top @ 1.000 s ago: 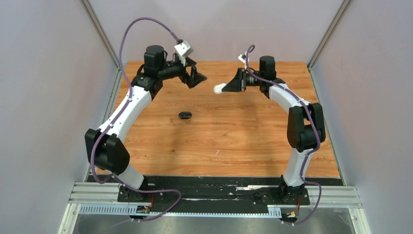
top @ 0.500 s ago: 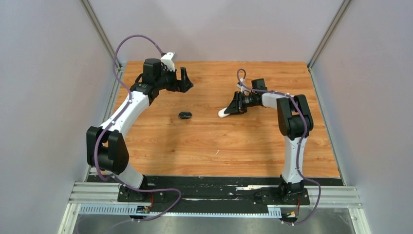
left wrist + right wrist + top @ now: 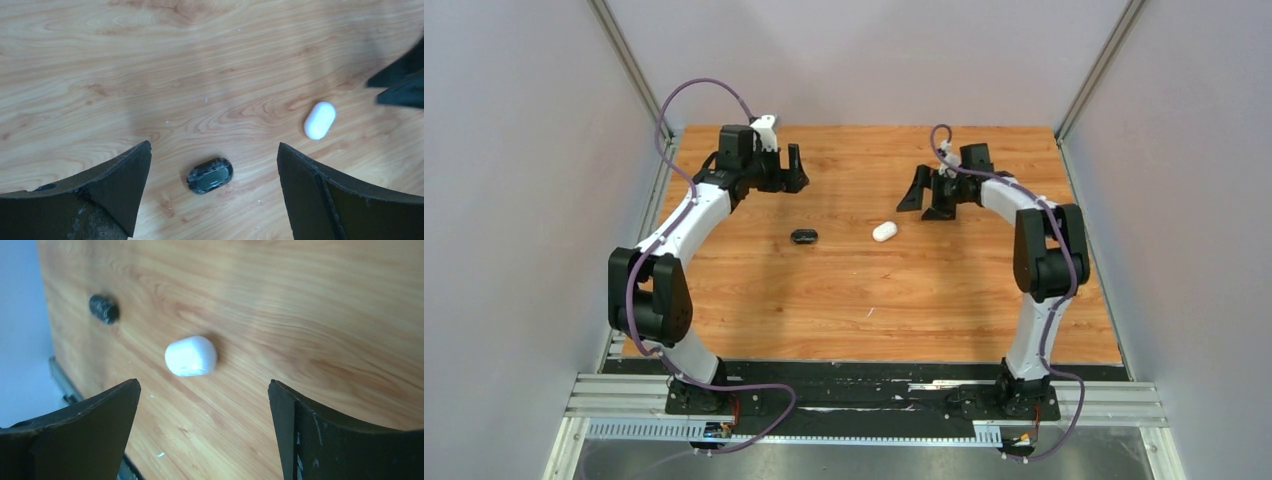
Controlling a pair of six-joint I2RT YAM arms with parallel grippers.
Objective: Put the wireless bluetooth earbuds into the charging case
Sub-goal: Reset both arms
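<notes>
A white pebble-shaped charging case (image 3: 884, 231) lies shut on the wooden table (image 3: 894, 300). To its left lies a black charging case (image 3: 804, 236), also shut. No earbuds show in any view. My right gripper (image 3: 929, 197) hovers open just behind and to the right of the white case (image 3: 191, 356), touching nothing, with only bare wood between its fingers (image 3: 110, 410). Over the far left of the table my left gripper (image 3: 786, 172) hangs open above the black case (image 3: 210, 175). The white case (image 3: 319, 120) sits to its right.
Grey walls enclose the table on three sides, with metal posts at the back corners. A black base rail (image 3: 864, 385) runs along the near edge under both arms. The right gripper's dark fingers (image 3: 400, 82) show at the right edge of the left wrist view.
The right gripper carried the white case down to the table, let it go and pulled back, open. The left arm swung back and lowered toward the far left.
</notes>
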